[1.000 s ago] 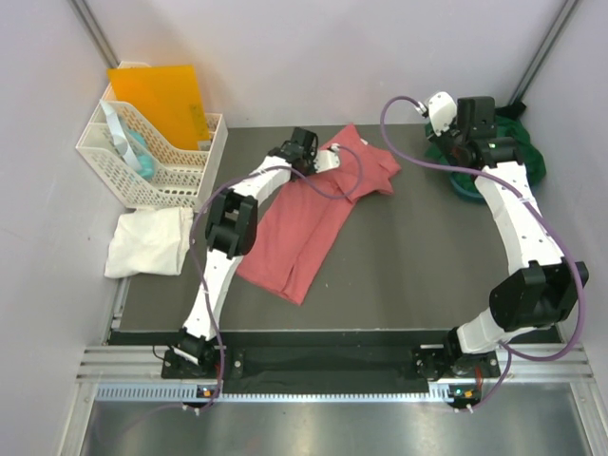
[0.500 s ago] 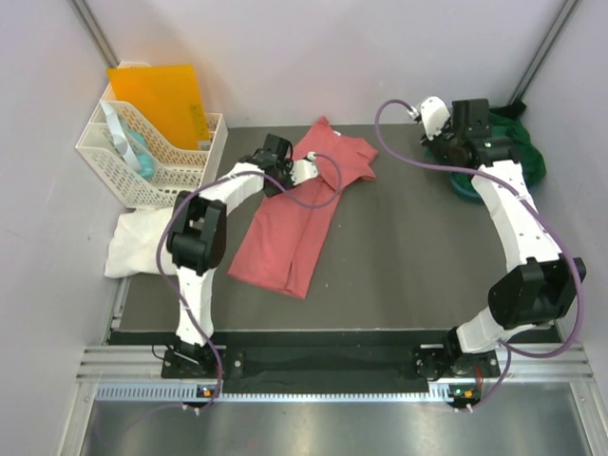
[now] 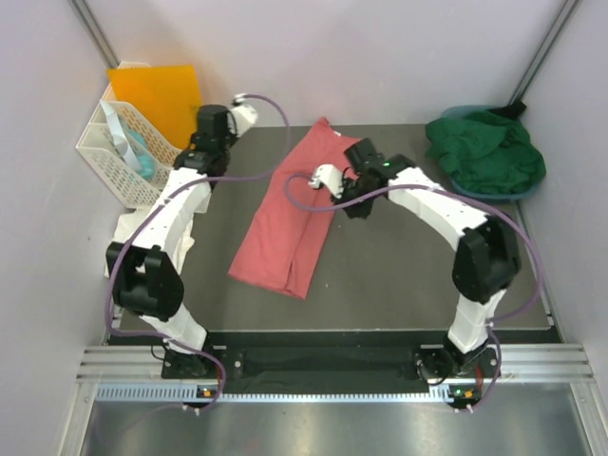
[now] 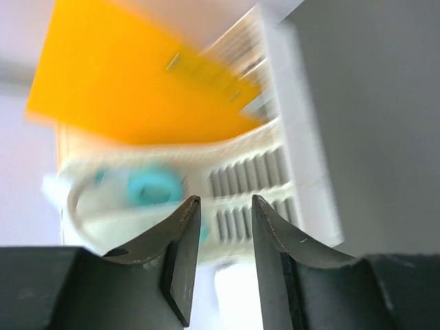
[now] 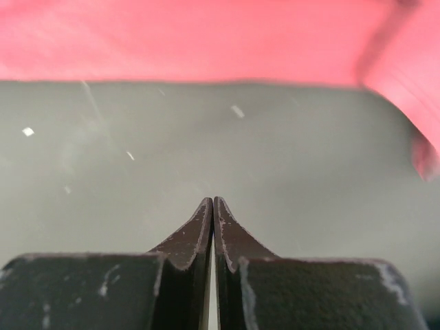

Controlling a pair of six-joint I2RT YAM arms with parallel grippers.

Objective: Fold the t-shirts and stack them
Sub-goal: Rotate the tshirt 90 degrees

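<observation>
The salmon-pink t-shirt [image 3: 285, 218] lies as a long narrow strip on the dark mat, and its edge shows at the top of the right wrist view [image 5: 206, 41]. My left gripper [image 3: 197, 152] [image 4: 223, 199] is open and empty, up by the white basket, away from the shirt. My right gripper [image 3: 353, 201] [image 5: 213, 201] is shut and empty, over bare mat just beside the pink shirt's right edge. The dark green t-shirt [image 3: 486, 152] is bunched at the back right. The white t-shirt [image 3: 128, 242] lies crumpled at the left, partly hidden by my left arm.
A white lattice basket [image 3: 114, 157] [image 4: 295, 172] with a teal tape roll [image 4: 155, 187] stands at the back left. An orange folder [image 3: 157, 90] [image 4: 124, 89] leans inside it. The green shirt sits on a blue basin [image 3: 475, 185]. Walls close in on the left, back and right.
My left gripper let go of the pink shirt and swung left to the basket. My right arm swung from the green shirt to the pink shirt's right edge. The shirt's top is now partly hidden by my right gripper.
</observation>
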